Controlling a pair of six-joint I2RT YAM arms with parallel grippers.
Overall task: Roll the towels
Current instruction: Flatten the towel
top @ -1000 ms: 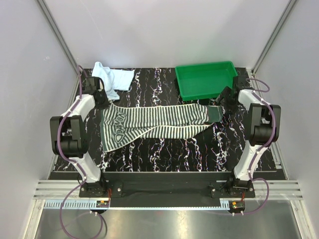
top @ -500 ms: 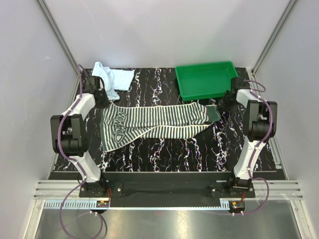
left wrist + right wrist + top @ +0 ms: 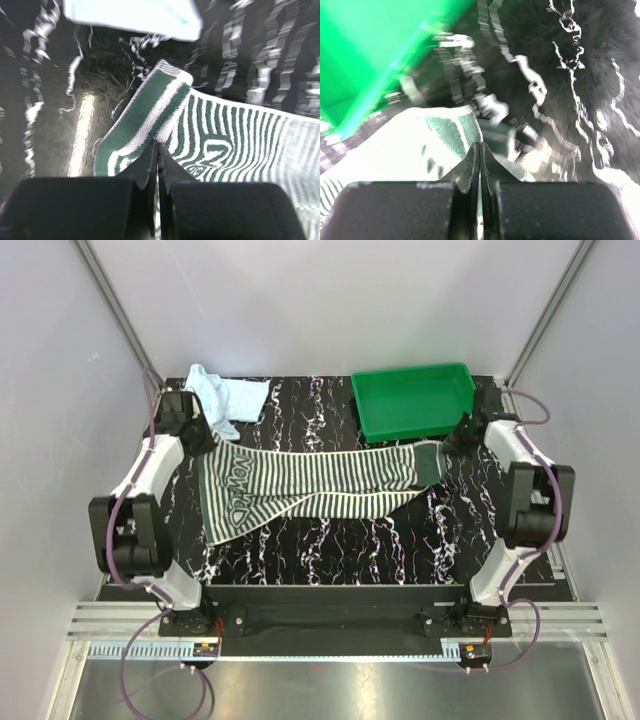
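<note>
Mid-table (image 3: 330, 540), two end effectors (image 3: 211, 442) (image 3: 446, 444) pinch one striped towel (image 3: 310, 480) (one blue towel (image 3: 232, 396) apart).

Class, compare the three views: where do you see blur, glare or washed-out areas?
Top external: sharp except for the blurred arms, evenly lit. Left wrist: the table smears into streaks, with a yellowish glare patch at left; the striped towel is fairly crisp. Right wrist: that towel is blown out to white, the green tray blurred.
</note>
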